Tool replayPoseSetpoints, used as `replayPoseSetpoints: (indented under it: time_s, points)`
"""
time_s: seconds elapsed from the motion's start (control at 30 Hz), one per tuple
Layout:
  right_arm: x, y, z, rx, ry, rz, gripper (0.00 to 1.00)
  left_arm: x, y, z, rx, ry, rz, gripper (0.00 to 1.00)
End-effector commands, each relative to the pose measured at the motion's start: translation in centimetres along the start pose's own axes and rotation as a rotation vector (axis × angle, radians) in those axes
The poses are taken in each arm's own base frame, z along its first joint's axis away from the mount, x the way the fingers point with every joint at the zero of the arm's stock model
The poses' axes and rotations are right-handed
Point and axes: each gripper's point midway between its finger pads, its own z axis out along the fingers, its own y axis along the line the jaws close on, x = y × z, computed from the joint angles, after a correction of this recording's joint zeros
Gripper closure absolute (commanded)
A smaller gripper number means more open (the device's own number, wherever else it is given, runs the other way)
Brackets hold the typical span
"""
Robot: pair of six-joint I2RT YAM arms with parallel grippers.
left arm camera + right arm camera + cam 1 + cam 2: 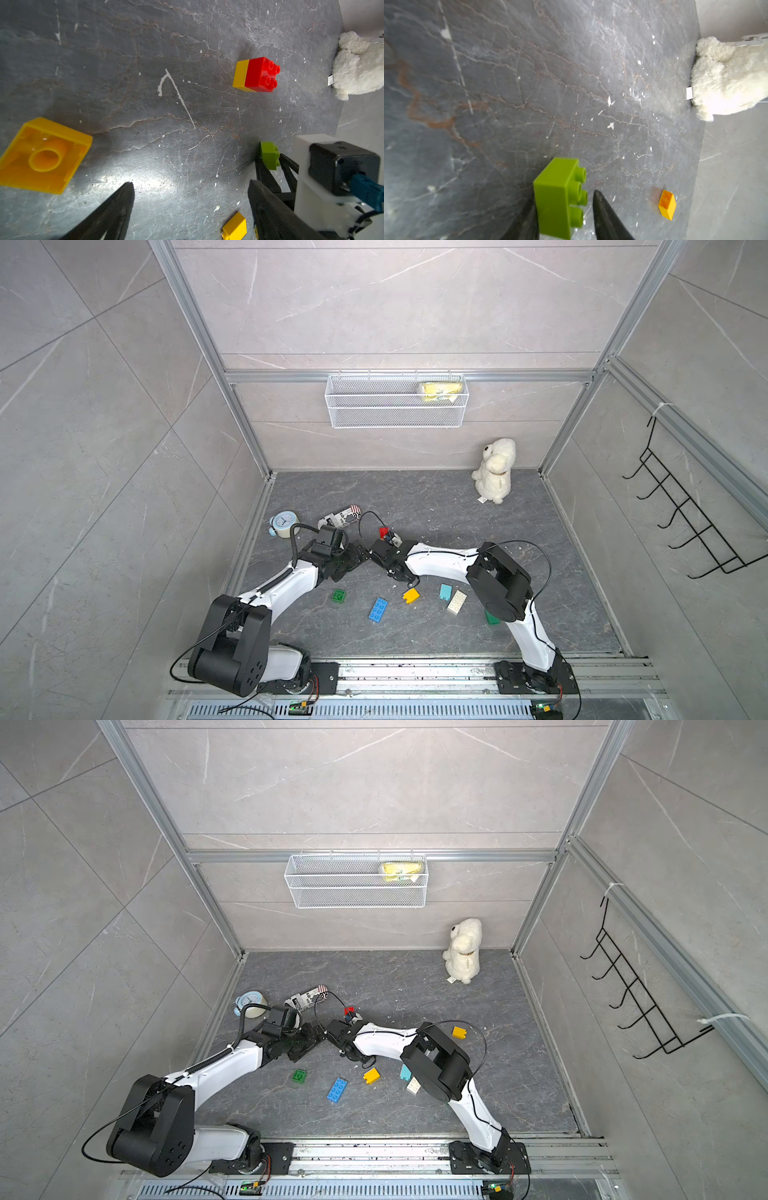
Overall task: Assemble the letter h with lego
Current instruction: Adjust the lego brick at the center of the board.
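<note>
While both arms reach forward, elbows high, wrists meeting over the counter [436,497], the blue brick [377,609] lies nearest, its length aimed roughly at the plush [494,472]. Beyond, the left claw [191,184] gapes wide. Alongside, the right claw [563,195] brackets the lime brick [556,199], tipped sideways, studs toward the plush; whether it pinches, I cannot tell. Farther, the red-on-yellow stack [256,74] lies likewise, studs plushward.

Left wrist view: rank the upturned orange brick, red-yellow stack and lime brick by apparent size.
1. upturned orange brick: largest, but nearest the camera, so true size unsure
2. red-yellow stack
3. lime brick: smallest, partly hidden
</note>
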Motion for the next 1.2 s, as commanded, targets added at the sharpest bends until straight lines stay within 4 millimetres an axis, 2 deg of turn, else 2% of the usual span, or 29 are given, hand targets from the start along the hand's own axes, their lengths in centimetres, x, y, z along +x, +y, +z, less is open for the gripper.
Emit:
replayPoseSetpoints:
  time_s: [0.0,0.2,0.37,0.47,0.53,0.6,0.67,0.77,0.83,0.97,1.03,1.1,1.17]
  points:
    - [2.4,3.4,0.2,-0.08,0.092,-0.051,0.5,-0.2,-1.6,-0.5,0.061,-0.009,0.028,0.1]
    - [1.6,4.0,-1.9,-0.189,0.07,0.025,0.39,0.0,-1.7,-0.4,0.07,0.008,0.03,0.09]
    - [0.4,4.3,-5.3,-0.384,0.01,0.122,0.34,-0.1,-1.6,-0.6,0.063,-0.003,0.053,0.06]
    - [-0.5,2.9,-8.0,-0.555,-0.079,0.247,0.33,-0.2,-1.9,-0.9,0.065,-0.014,0.08,0.04]
    - [-0.3,0.9,-8.7,-0.672,-0.136,0.367,0.32,-0.2,-2.2,-1.0,0.064,-0.026,0.111,0.04]
    - [0.2,-1.3,-7.9,-0.806,-0.159,0.508,0.31,0.0,-2.6,-1.0,0.055,-0.035,0.153,0.04]
    - [1.5,-3.5,-6.1,-0.878,-0.153,0.631,0.31,0.6,-3.8,-1.0,0.051,-0.034,0.23,0.04]
    - [3.3,-4.9,-4.1,-0.88,-0.133,0.714,0.33,2.0,-5.7,-0.3,0.011,-0.025,0.346,0.04]
    - [4.1,-5.3,-3.5,-0.874,-0.163,0.763,0.34,3.1,-6.8,0.7,0.009,0.025,0.34,0.04]
    - [6.0,-8.1,-1.6,-0.691,-0.208,0.857,0.34,5.7,-8.6,2.5,-0.151,0.119,0.315,0.06]
    - [7.4,-10.0,-0.6,-0.556,-0.187,0.9,0.34,6.7,-10.3,3.5,-0.211,0.144,0.286,0.1]
    - [8.2,-10.8,-0.1,-0.497,-0.176,0.928,0.34,7.1,-11.6,4.5,-0.259,0.147,0.256,0.11]
    - [8.4,-10.8,0.0,-0.49,-0.175,0.948,0.35,7.2,-12.1,5.7,-0.311,0.139,0.207,0.12]
